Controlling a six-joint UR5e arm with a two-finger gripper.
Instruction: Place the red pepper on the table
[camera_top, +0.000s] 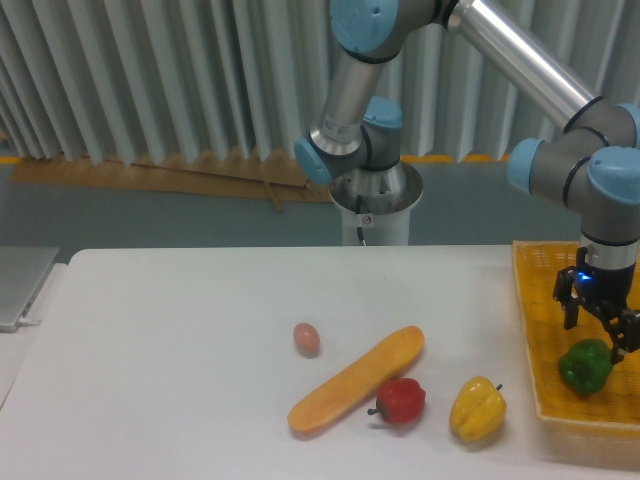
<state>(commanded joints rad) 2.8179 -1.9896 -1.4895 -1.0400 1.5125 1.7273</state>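
Camera: red pepper (401, 400) on table (180, 340), well apart from pincer (600, 330).

I have one fixed view only, set in front of the table (180, 330) and raised somewhat above it, looking down across the white top toward the arm's base (372, 205) and the ribbed grey wall (130, 80) behind. It sits at a middle range: near enough that the table's front edge and the yellow woven basket (535, 330) on the right are cut by the frame, far enough that I see the floor strip beyond the table. With no second view, nothing is shared, and the arm's upper links run out of the top edge.
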